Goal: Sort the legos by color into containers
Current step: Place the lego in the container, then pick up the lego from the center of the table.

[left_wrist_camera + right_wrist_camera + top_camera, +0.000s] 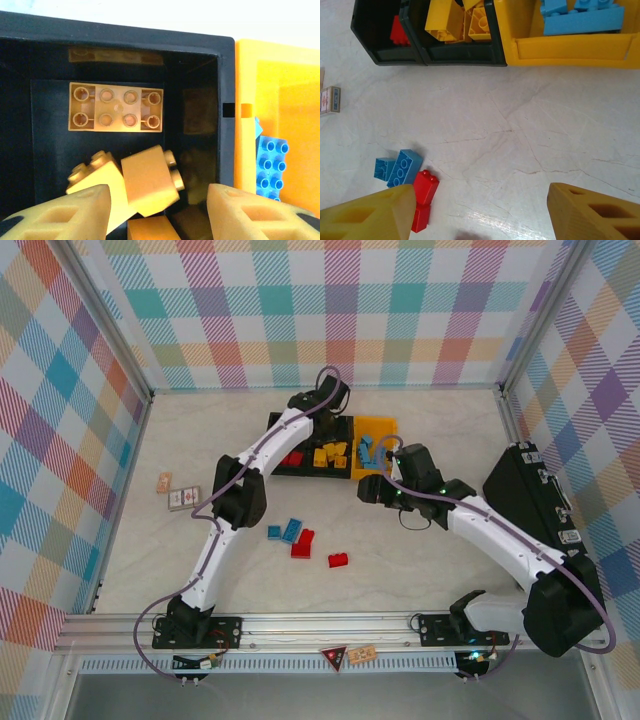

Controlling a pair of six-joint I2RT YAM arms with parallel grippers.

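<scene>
Legos [115, 107] mostly sorted: red, yellow and blue each in its own one of the containers [460, 56]; a few blue bricks [285, 531] and red bricks [338, 560] lie loose on the table [440, 420]. Left end effector [159, 200] hangs released over the yellow ones, right end effector [480, 200] spread empty above the strays.

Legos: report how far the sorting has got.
Done: red legos in the left black bin, yellow legos in the middle bin, blue legos in the yellow bin. In hand: nothing; left fingers and right fingers are open. Left: loose blue legos and loose red legos on the table.
</scene>
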